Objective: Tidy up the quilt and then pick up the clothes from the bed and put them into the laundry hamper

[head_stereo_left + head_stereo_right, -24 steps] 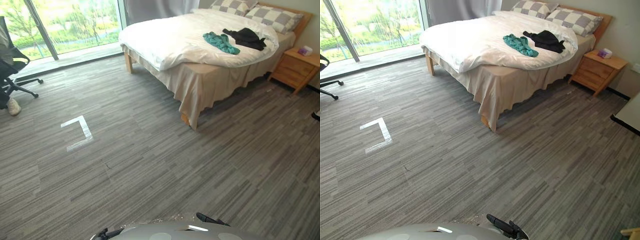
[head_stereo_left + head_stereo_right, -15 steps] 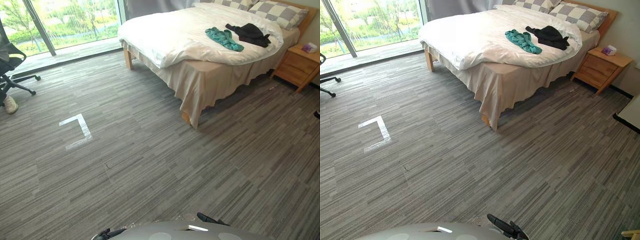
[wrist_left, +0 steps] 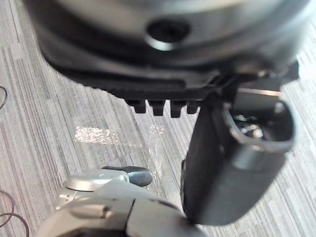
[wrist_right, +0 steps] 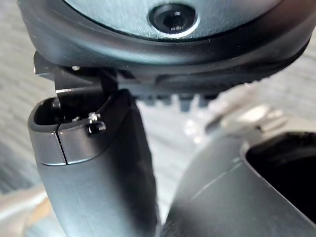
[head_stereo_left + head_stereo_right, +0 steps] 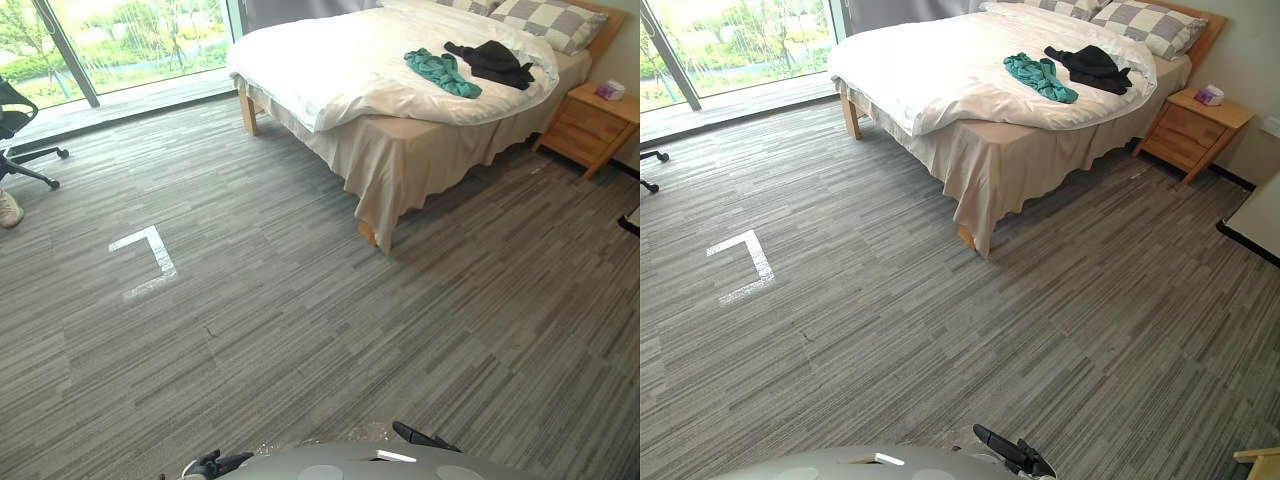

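Note:
A wide bed (image 5: 400, 150) stands across the carpet at the far right, covered by a white quilt (image 5: 340, 60) that hangs over its near side. On the quilt, near the pillows, lie a crumpled teal garment (image 5: 441, 72) and a black garment (image 5: 493, 62) side by side. Both hands hang low and far from the bed. In its own wrist view my left hand (image 3: 232, 163) is relaxed over the carpet and holds nothing. My right hand (image 4: 98, 173) is the same in its view.
Checked pillows (image 5: 545, 18) lie at the bed's head. A wooden nightstand (image 5: 590, 125) with a tissue box (image 5: 610, 90) stands beside it. Also in view are an office chair (image 5: 20, 130), a person's shoe (image 5: 8, 208), a white tape corner (image 5: 145, 262) and a table edge (image 5: 1255, 225).
The whole picture has shifted a little as the camera moved; the bed now sits slightly higher and further left. The garments and quilt lie as before.

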Robot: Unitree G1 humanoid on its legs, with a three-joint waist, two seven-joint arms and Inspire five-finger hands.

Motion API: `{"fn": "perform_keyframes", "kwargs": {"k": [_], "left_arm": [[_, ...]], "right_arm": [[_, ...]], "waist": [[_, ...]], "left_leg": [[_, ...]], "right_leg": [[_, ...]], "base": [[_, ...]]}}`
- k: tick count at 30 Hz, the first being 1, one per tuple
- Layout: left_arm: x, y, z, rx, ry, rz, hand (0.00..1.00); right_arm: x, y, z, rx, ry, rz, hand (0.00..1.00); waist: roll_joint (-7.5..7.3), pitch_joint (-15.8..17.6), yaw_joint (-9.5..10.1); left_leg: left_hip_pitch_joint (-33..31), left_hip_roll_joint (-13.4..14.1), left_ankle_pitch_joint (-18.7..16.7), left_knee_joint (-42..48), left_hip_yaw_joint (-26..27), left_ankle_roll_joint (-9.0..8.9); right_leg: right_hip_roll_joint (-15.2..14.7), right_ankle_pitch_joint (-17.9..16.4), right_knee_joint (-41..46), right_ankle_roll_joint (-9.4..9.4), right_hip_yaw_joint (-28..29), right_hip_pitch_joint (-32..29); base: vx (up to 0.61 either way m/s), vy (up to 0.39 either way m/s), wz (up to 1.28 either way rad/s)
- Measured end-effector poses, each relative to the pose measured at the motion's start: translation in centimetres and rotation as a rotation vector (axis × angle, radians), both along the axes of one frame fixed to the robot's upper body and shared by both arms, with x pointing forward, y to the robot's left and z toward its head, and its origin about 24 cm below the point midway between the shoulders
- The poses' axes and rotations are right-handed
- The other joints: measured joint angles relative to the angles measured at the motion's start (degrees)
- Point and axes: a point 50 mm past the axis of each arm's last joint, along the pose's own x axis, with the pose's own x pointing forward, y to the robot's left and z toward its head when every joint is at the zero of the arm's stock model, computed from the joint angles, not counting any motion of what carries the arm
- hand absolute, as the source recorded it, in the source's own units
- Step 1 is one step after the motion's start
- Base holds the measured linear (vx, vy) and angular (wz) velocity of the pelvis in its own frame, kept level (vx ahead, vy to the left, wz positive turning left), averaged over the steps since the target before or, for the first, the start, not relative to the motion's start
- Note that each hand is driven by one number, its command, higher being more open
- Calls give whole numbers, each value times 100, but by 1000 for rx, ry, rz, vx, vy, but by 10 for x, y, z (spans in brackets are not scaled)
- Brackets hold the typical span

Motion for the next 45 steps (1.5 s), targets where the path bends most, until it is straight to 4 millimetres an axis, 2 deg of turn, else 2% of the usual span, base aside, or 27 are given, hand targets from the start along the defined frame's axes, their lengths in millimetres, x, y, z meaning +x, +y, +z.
{"fn": "perform_keyframes", "kwargs": {"k": [7, 11, 15, 17, 19, 20, 21, 22, 24, 25, 26, 28, 29, 30, 31, 32, 33, 35, 37, 38, 39, 40, 41, 42, 43, 44, 45], "left_arm": [[0, 0, 0, 2, 6, -14, 100], [3, 0, 0, 6, 8, -40, 100], [22, 2, 4, 9, -48, -23, 100], [40, 2, 7, 7, -102, -33, 100], [49, 3, 9, 8, -123, -35, 100], [57, 4, 11, 10, -143, -41, 100], [59, 4, 11, 9, -148, -43, 100], [61, 4, 12, 1, -155, -49, 100], [67, 3, 13, -4, -169, -55, 100], [72, 0, 14, -11, -181, -58, 100], [75, -4, 14, -24, -190, -60, 100], [80, -17, 13, -41, -195, -102, 100], [83, -19, 13, -47, -197, -110, 100], [82, -19, 13, -51, -197, -104, 100], [79, -21, 12, -59, -193, -93, 100], [77, -26, 10, -67, -187, -92, 100], [78, -29, 10, -75, -191, -93, 100], [77, -31, 9, -77, -190, -90, 100], [76, -29, 10, -74, -206, -75, 100], [75, -32, 10, -91, -222, -46, 100], [76, -32, 10, -104, -237, -32, 100], [77, -39, 10, -134, -262, -21, 100], [79, -44, 12, -147, -299, -30, 100], [82, -45, 13, -153, -322, -34, 100], [88, -47, 16, -163, -357, -42, 100], [93, -50, 18, -168, -385, -46, 100], [96, -50, 20, -167, -397, -49, 100]], "right_arm": [[1, 0, 0, 0, -4, -2, 100], [3, 0, 1, 0, -21, -18, 100], [12, 4, 4, 3, -64, -69, 100], [14, 5, 5, 13, -81, -101, 100], [14, 5, 5, 23, -85, -127, 100], [20, 5, 8, 35, -118, -152, 100], [22, 5, 9, 35, -131, -168, 100], [23, 3, 10, 40, -152, -204, 100], [23, 5, 10, 58, -167, -256, 100], [23, 5, 10, 62, -170, -271, 100], [23, 5, 10, 64, -174, -286, 100], [26, 4, 11, 64, -188, -306, 100], [28, 2, 13, 57, -204, -309, 100], [26, 1, 13, 54, -203, -310, 100], [26, -1, 13, 50, -201, -313, 100], [31, -7, 16, 31, -219, -299, 100], [33, -7, 16, 26, -226, -289, 100], [36, -6, 15, 21, -218, -279, 100], [34, -8, 15, -9, -202, -238, 100], [32, -12, 15, -36, -190, -196, 100], [33, -13, 15, -51, -195, -177, 100], [32, -15, 15, -70, -190, -151, 100], [32, -16, 15, -78, -188, -142, 100], [34, -17, 15, -79, -191, -137, 100], [38, -15, 14, -71, -190, -132, 100], [42, -12, 14, -61, -195, -128, 100], [44, -10, 14, -55, -201, -123, 100]], "waist": [[16, -4, -9], [23, 45, -43], [-56, 213, -129], [-92, 322, -108], [-92, 398, -112], [-78, 532, -115], [-52, 574, -135], [-35, 594, -173], [-49, 605, -214], [-54, 618, -218], [-44, 636, -224], [24, 681, -298], [73, 726, -290], [80, 755, -285], [162, 878, -273], [326, 951, -308], [317, 949, -321], [364, 931, -454], [412, 877, -442], [472, 748, -429], [494, 695, -414], [481, 599, -419], [490, 531, -360], [487, 529, -322], [462, 529, -232], [336, 570, -175], [244, 609, -150]], "left_leg": [[-4, 14, -13, -20, 164, 10], [-15, 50, -126, 45, 340, -52], [-526, 166, -636, 919, 704, -52], [-859, 283, -962, 1545, 916, -7], [-1001, 441, -1233, 1911, 1056, -22], [-1013, 632, -1456, 2255, 1194, -43], [-1019, 711, -1547, 2419, 1241, -72], [-1000, 886, -1731, 2712, 1269, -157], [-842, 1156, -1876, 2869, 1262, -312], [-727, 1290, -1913, 2851, 1250, -384], [-598, 1407, -1940, 2804, 1247, -451], [-310, 1706, -2019, 2675, 1257, -747], [-125, 1847, -2082, 2602, 1305, -978], [19, 1905, -2112, 2540, 1364, -1068], [429, 2052, -2163, 2380, 1504, -1160], [625, 2221, -1897, 2311, 1580, -1117], [630, 2221, -1650, 2297, 1597, -1087], [617, 2422, -707, 2472, 1453, -937], [478, 2647, -187, 3320, 1106, -742], [335, 2743, 114, 3898, 932, -846], [234, 2758, 194, 4144, 834, -955], [-50, 2635, 188, 4544, 546, -1025], [-377, 2299, -56, 4940, 131, -1152], [-552, 2132, -250, 5120, -4, -1177], [-798, 1770, -737, 5308, -112, -1065], [-1033, 1451, -1146, 5280, -42, -913], [-1176, 1300, -1342, 5216, 9, -792]], "right_leg": [[23, 2, 10, 1, 136, -61], [66, -58, 203, -46, 287, -179], [131, -435, 1060, -81, 517, -770], [93, -746, 1740, -89, 371, -1215], [88, -823, 2362, -121, 58, -1566], [79, -786, 3642, -83, -287, -2164], [33, -767, 4314, -49, -395, -2461], [-84, -808, 5511, -78, -561, -2867], [-221, -874, 6407, -96, -738, -3218], [-296, -902, 6423, -71, -849, -3292], [-369, -922, 6211, -101, -974, -3325], [-532, -900, 4874, -69, -1224, -3304], [-615, -772, 3837, 119, -1242, -3241], [-653, -692, 3284, 203, -1197, -3172], [-653, -50, 2961, 39, -1372, -2928], [-469, -458, 3247, -339, -1493, -2881], [-489, -643, 3412, -405, -1504, -2928], [-408, -1193, 3603, -596, -1661, -2728], [-164, -1340, 3350, -714, -1745, -2366], [32, -1354, 3035, -744, -1741, -2157], [126, -1344, 2871, -745, -1735, -2025], [264, -1295, 2544, -780, -1709, -1874], [448, -1146, 2065, -888, -1555, -1653], [545, -1028, 1796, -913, -1467, -1497], [710, -787, 1255, -943, -1234, -1094], [774, -657, 830, -825, -1087, -644], [791, -641, 707, -800, -1003, -443]], "base": [[-9, -13, -10], [7, -22, -24], [-17, -54, -42], [-30, -87, -47], [19, -92, -58], [57, -126, -62], [130, -173, -53], [141, -132, -27], [227, -217, -13], [318, -331, -5], [364, -389, -2], [352, -376, -4], [331, -347, -10], [463, -469, -25], [500, -454, -25], [500, -453, -20], [469, -450, 2], [487, -537, 24], [464, -458, 3], [506, -443, -16], [431, -331, -16], [413, -298, -26], [395, -280, -37], [376, -230, -76], [360, -187, -88], [353, -174, -83], [332, -148, -64]]}}
